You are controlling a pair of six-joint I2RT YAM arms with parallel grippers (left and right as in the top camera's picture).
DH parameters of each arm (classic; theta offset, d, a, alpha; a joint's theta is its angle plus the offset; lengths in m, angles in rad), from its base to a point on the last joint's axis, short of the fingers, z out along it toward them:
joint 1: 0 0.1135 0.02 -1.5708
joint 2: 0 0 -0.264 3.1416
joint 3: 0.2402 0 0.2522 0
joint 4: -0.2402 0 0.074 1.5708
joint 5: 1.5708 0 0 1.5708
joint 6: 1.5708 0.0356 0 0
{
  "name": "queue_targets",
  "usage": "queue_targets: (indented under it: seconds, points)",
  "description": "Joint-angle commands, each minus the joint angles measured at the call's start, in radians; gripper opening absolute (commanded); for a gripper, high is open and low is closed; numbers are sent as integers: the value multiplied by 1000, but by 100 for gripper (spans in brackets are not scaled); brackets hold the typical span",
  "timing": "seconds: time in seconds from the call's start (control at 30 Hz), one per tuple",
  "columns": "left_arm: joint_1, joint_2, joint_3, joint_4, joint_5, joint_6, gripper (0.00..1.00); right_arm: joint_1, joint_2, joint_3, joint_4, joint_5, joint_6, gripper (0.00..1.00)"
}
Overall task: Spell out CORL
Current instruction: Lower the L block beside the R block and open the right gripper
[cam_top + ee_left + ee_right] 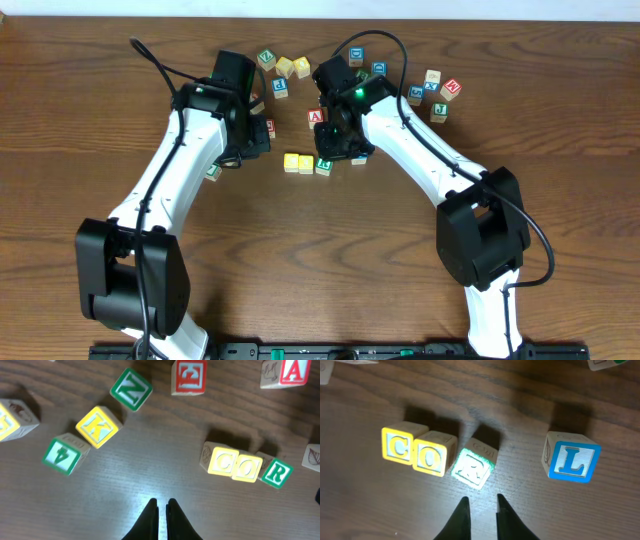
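Observation:
A yellow C cube (399, 447) and a yellow O cube (431, 456) sit touching side by side. The green R cube (472, 467) leans against the O, turned askew. The blue L cube (572, 460) stands apart to the right, with bare table between it and the R. My right gripper (481, 498) hovers just in front of the R, its fingers slightly apart and holding nothing. In the left wrist view the C (222, 461), O (247, 467) and R (276, 473) lie to the right of my left gripper (162, 502), which is shut and empty.
Loose cubes lie left of the row: a green N (131, 389), a yellow K (98, 426) and a green 4 (62, 455). A red A cube (292, 371) sits behind the row. More cubes cluster at the back right (440, 95).

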Motion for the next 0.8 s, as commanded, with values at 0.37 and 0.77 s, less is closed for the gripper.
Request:
queue_targets:
  seconds: [0.37, 0.77]
  points:
    - [-17, 23, -116, 158, 44, -1, 8, 0, -23, -157, 132, 38, 27, 8]
    - [-66, 106, -116, 200, 44, -24, 8, 1, -23, -203, 199, 52, 34, 7]
